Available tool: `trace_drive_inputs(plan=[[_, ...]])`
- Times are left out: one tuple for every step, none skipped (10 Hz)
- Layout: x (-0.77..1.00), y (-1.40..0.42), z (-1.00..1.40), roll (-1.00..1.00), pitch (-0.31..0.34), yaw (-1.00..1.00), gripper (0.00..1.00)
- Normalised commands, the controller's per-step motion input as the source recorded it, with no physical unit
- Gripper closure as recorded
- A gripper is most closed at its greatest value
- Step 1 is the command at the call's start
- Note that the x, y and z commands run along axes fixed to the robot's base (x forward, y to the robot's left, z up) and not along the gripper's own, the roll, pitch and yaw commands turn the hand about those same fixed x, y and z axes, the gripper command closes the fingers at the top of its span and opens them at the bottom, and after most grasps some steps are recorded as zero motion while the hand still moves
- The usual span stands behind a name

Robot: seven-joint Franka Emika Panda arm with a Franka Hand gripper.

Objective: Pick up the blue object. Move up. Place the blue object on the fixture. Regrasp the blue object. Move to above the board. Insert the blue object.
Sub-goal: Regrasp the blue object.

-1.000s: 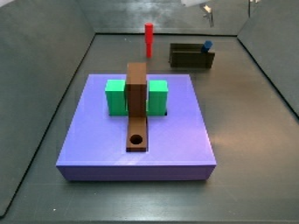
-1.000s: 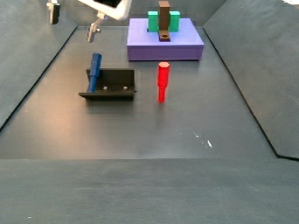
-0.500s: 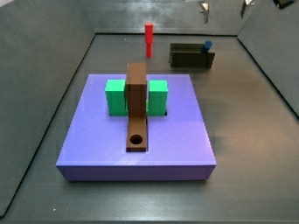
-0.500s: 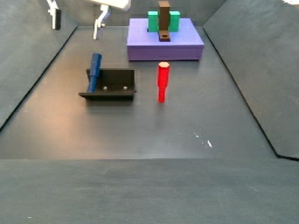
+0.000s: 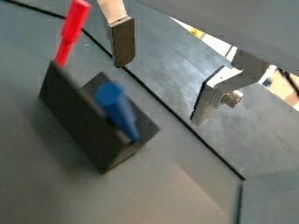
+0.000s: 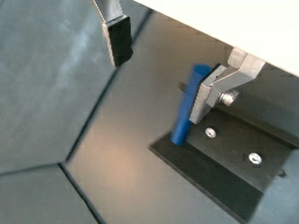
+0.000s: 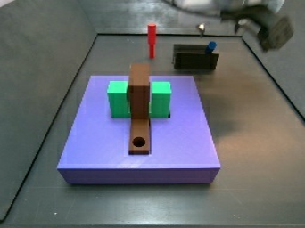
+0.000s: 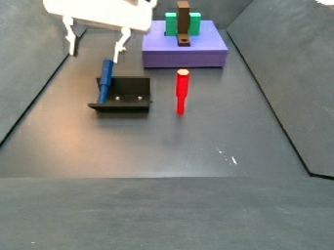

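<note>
The blue object (image 8: 107, 76) is a slim peg that leans against the upright of the fixture (image 8: 121, 96), in the left part of the floor. My gripper (image 8: 97, 47) hangs open just above and behind it, nothing between its fingers. In both wrist views the blue object (image 5: 117, 109) (image 6: 184, 127) lies below the open gripper (image 5: 162, 90) (image 6: 156, 90), near one finger (image 6: 216, 87). The board (image 7: 141, 98), with its round hole (image 7: 139, 142), lies on the purple platform (image 7: 141, 156).
A red peg (image 8: 183, 91) stands upright just right of the fixture. Green blocks (image 7: 118, 98) (image 7: 161, 98) flank the board. Dark walls (image 8: 39, 88) rise on both sides of the floor. The arm shows as a blur (image 7: 265, 28) over the fixture (image 7: 195, 58).
The open gripper has come down and forward toward the fixture and the blue object. Nothing else has moved.
</note>
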Motion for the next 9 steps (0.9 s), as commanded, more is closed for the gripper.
trace_drive_inputs(plan=[[-0.01,-0.08,-0.24,0.45,0.0,0.3,0.0],[0.02,-0.02,-0.01,0.15,-0.006,0.34,0.0],[0.29,-0.02,0.0,0.02,-0.046,0.43,0.0],[0.22,0.0,-0.04,0.22,-0.063,0.37,0.0],[-0.06,0.0,-0.23,0.4,-0.049,0.25,0.0],[-0.19,0.0,-0.25,0.64,0.0,0.15,0.0],[-0.33,0.0,-0.17,0.66,0.074,0.01,0.0],[-0.34,0.0,-0.11,0.46,0.071,0.0,0.0],[0.05,-0.16,0.0,0.37,0.04,0.04,0.0]])
